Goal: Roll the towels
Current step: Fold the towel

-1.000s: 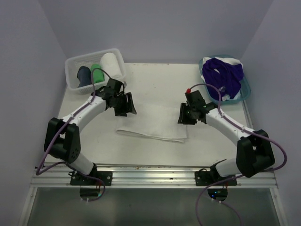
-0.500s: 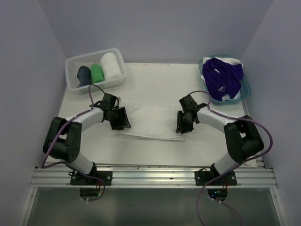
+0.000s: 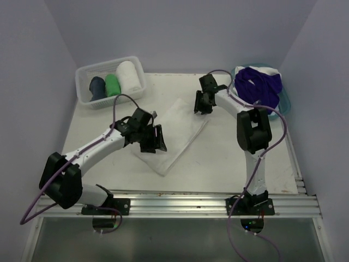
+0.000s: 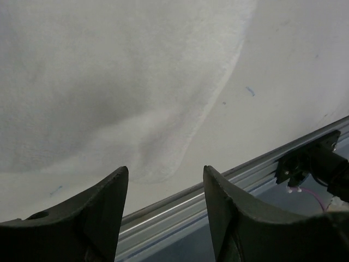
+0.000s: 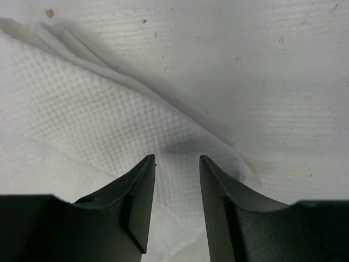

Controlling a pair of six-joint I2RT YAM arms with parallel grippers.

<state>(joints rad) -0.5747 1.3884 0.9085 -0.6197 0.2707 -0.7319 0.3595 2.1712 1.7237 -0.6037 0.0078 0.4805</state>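
A big white towel lies flat and slanted on the table, one corner toward the back, one toward the front rail. My left gripper hovers over its near left part, open; in the left wrist view the gripper has nothing between its fingers, with the towel ahead of it. My right gripper is at the towel's far corner, open. The right wrist view shows the gripper just above the waffle-textured towel, not pinching it.
A clear basket at the back left holds rolled navy, green and white towels. A light blue tub at the back right holds a loose purple towel. A metal rail runs along the near edge.
The towel has swung from lying crosswise to lying slanted. My right gripper moved far back to its far corner; my left gripper moved nearer and to the right.
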